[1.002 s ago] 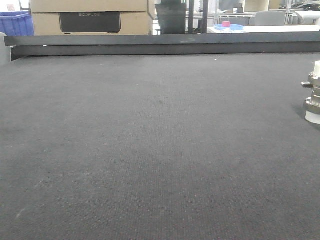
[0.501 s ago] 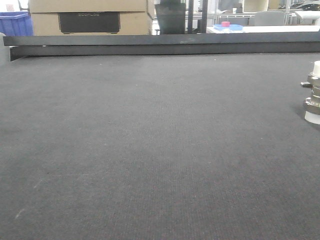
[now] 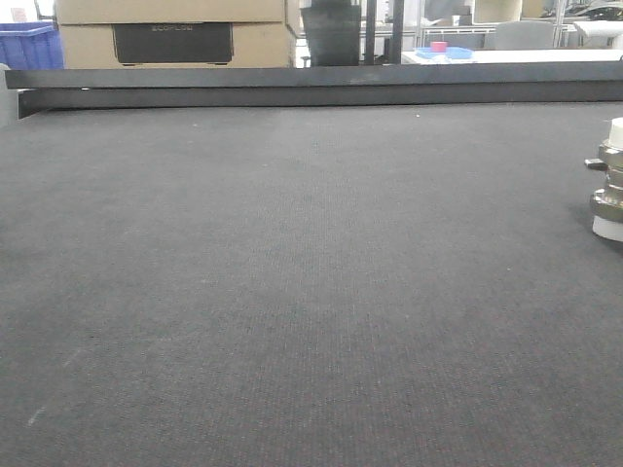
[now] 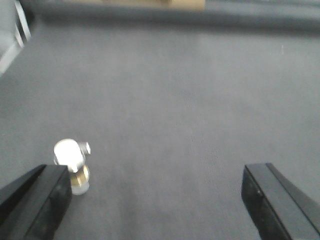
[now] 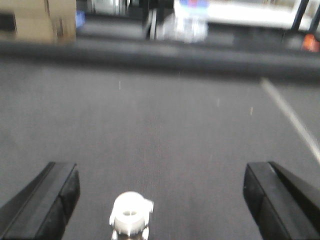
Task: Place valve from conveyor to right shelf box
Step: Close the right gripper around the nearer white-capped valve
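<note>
1. The valve (image 3: 609, 180) is seen at the 3 o'clock edge of the front view, standing on the conveyor (image 3: 292, 292) and partly cut off by the frame.
2. Its long axis is held vertical: one white cap is turned up toward 12 o'clock, the other is set down on the belt, and the ridged silvery body lies between them.
3. The short side stub is pointed toward 9 o'clock in the front view.
4. The black rail (image 3: 311, 86) is run across the far edge of the belt at 12 o'clock. Behind it a cardboard box (image 3: 175, 29) and a blue bin (image 3: 29, 44) are seen.
5. In the left wrist view the left fingers (image 4: 40, 205) are spread wide apart, at 8 and 4 o'clock, with nothing clamped between them.
6. There the valve (image 4: 72, 167) is found at 8 o'clock, upright, just beside the inner tip of the 8 o'clock finger. Contact cannot be told, as the view is blurred.
7. In the right wrist view the right fingers (image 5: 45, 200) are likewise held wide apart and nothing is gripped.
8. The valve (image 5: 130, 215) is placed at 6 o'clock between them, nearer the 8 o'clock finger but apart from both, with its top cap turned up toward the camera.
</note>
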Tool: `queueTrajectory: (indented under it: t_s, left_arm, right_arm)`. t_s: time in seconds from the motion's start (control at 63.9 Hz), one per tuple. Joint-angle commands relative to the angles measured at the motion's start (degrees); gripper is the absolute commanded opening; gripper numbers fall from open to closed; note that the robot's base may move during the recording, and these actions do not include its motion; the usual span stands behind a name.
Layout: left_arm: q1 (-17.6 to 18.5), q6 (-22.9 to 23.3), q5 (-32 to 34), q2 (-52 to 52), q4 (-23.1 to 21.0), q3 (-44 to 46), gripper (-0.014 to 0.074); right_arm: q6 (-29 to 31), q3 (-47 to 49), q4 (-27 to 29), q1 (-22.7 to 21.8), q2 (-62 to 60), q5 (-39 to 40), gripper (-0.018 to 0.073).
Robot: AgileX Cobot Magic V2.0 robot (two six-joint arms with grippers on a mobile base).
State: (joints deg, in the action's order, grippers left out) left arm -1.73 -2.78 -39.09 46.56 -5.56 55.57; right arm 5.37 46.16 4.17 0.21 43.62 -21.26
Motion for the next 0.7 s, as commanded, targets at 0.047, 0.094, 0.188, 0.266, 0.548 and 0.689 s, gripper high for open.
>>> queueTrajectory:
  t_s: [0.047,0.094,0.188,0.266,0.548,0.689]
  left_arm:
    - [1.8,0.4,-5.8,4.1,-0.5,4.7,0.0599]
    - [2.2,0.4,-6.3,4.8,-0.4,5.2,0.0599]
    - [2.2,0.4,-6.9,5.7,-0.4,5.3,0.0599]
    - [2.2,0.4,-7.0,5.7,-0.4,5.3,0.0599]
    - [2.2,0.4,-7.0,5.7,-0.4,5.3,0.0599]
    - [2.2,0.4,-7.0,5.7,-0.4,5.3,0.0599]
  right_arm:
    - [0.1,12.7,-0.7,1.6,9.6,-16.1,0.0570]
    - [0.1,17.3,-0.7,2.2,13.2,-21.3,0.0570]
    - [0.1,25.3,-0.5,2.9,19.9,-30.1,0.0570]
    - [0.1,31.5,-0.5,2.9,25.7,-39.6,0.0570]
    - [0.1,44.1,-0.5,2.9,43.7,-48.5,0.0570]
    - [0.1,44.6,-0.5,2.9,49.6,-48.7,0.0570]
